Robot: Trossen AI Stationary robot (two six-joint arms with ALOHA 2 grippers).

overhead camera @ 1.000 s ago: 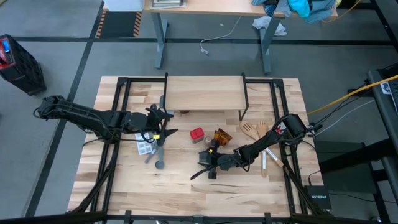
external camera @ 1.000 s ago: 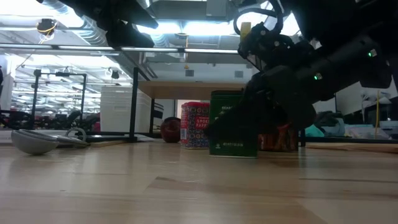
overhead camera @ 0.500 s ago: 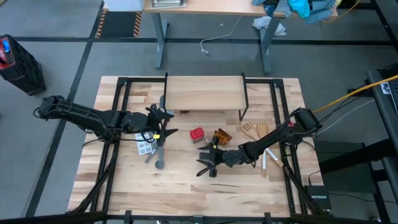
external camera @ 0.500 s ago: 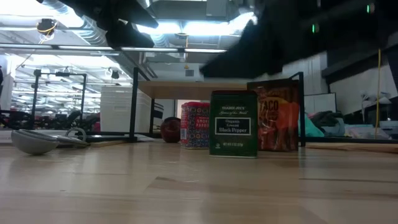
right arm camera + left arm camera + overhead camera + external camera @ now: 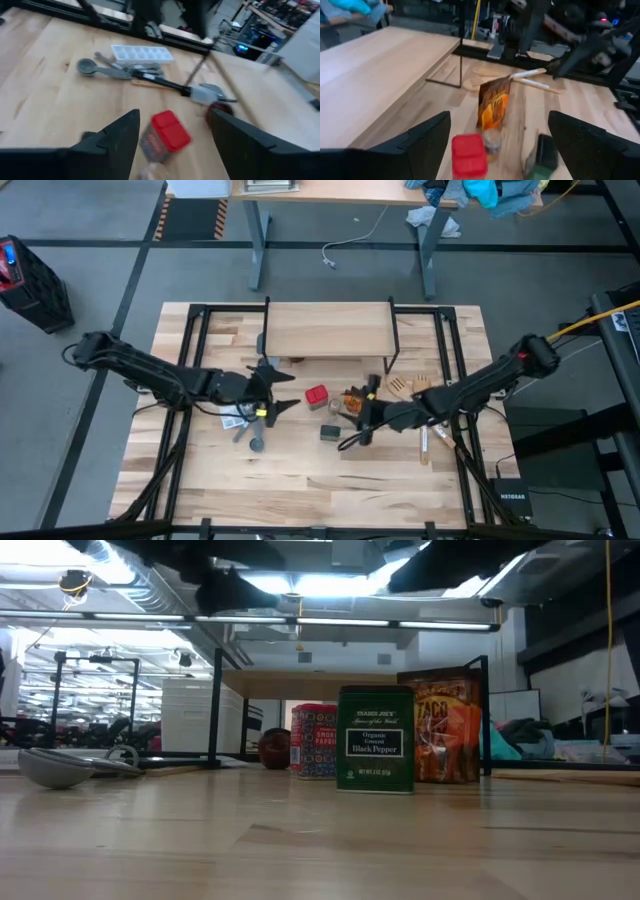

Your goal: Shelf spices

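Observation:
The red box stands on the table in front of the shelf, a light plank on thin black legs. The orange packets stand just right of it. The dark box stands nearer the near edge; the low view shows it upright. A small round jar sits beside the red box. My left gripper hovers open, left of the red box. My right gripper is open above the table, right of the dark box and near the packets. The right wrist view looks down on the red box.
A white tray and grey measuring spoons lie under the left arm. Two pale wooden utensils with white labels on their handles lie under the right arm. Black frame rails run along both table sides. A dark red ball sits beneath the shelf.
My right gripper has risen off the dark box and drawn back toward the table's right and far side, leaving the box standing upright where it was. My left gripper has moved right, toward the red box.

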